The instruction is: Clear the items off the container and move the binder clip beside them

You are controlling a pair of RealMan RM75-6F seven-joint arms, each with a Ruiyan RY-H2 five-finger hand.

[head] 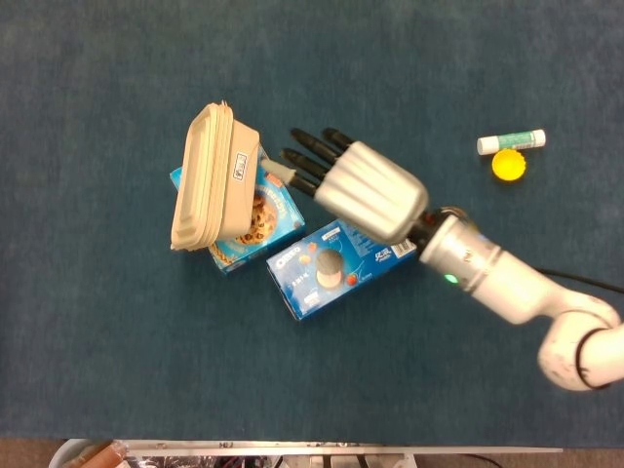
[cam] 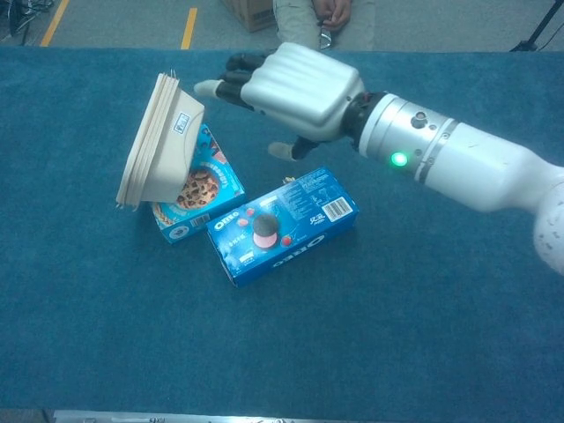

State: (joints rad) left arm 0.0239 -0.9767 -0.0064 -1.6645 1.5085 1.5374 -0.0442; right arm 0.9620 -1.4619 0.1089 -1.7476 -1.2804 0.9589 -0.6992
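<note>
The beige lidded container [head: 205, 180] [cam: 159, 145] stands on its edge, tilted, leaning on a blue cookie box [head: 268, 210] [cam: 198, 189]. A blue Oreo box [head: 336, 268] [cam: 282, 225] lies just right of that and in front of it. My right hand [head: 366, 190] [cam: 295, 88] hovers right of the container, apart from it. Its dark fingers are spread toward the container and hold nothing. I cannot plainly make out a binder clip. My left hand shows in neither view.
A white glue stick [head: 510, 141] [cam: 423, 140] and a yellow cap [head: 508, 165] [cam: 423, 158] lie together at the far right on the blue cloth. A seated person [cam: 317, 22] is behind the table's far edge.
</note>
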